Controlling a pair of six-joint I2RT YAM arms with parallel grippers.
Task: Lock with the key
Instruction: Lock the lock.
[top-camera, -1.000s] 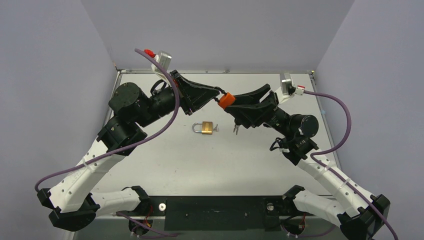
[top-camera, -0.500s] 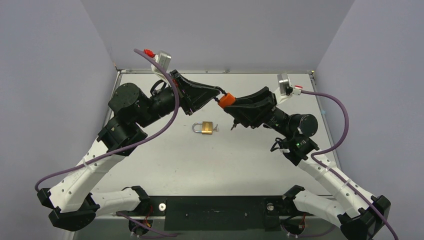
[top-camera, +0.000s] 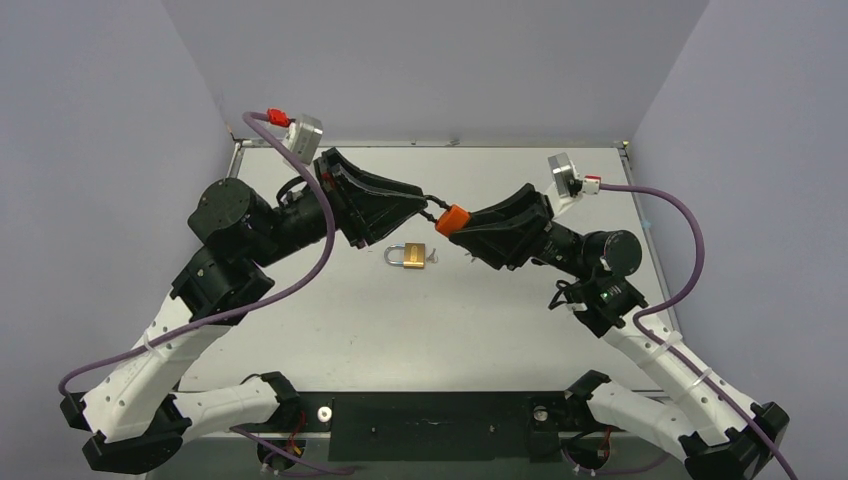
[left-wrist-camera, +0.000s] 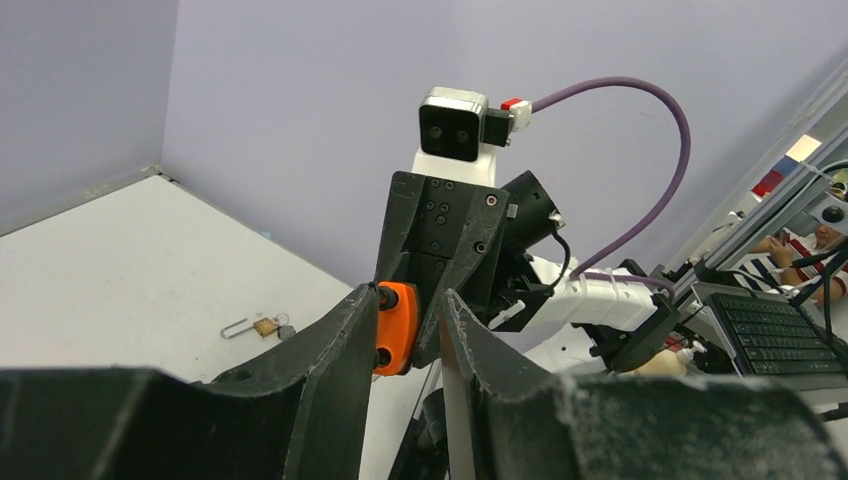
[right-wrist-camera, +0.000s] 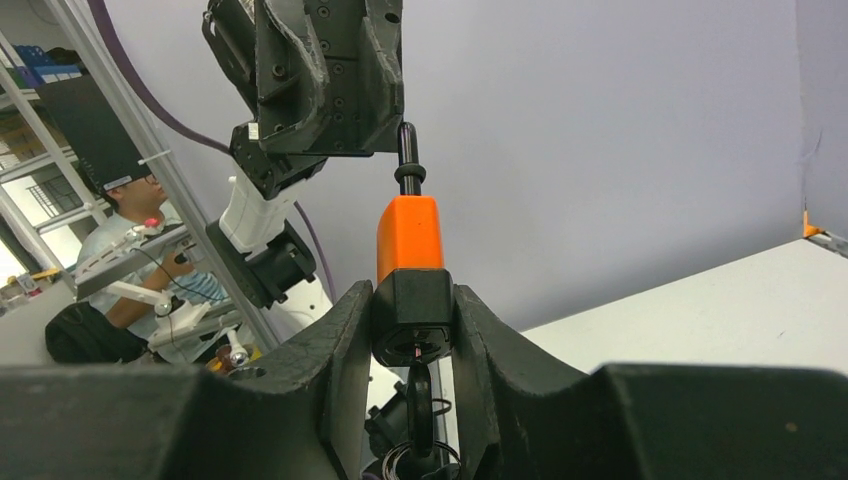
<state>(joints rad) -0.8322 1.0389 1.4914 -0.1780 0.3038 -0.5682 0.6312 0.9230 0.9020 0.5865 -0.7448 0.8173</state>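
Padlock (top-camera: 412, 255) nearby; right end effector (right-wrist-camera: 412, 300) grips orange padlock (right-wrist-camera: 409, 238), left end effector (left-wrist-camera: 408, 300) apparently parted.

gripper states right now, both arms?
Left gripper: open, clamping nothing.
Right gripper: shut on the orange padlock.

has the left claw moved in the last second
Yes. In the top view the left claw has drawn back to the left and a little lower in frame, judged against the padlock, which lies where it did.
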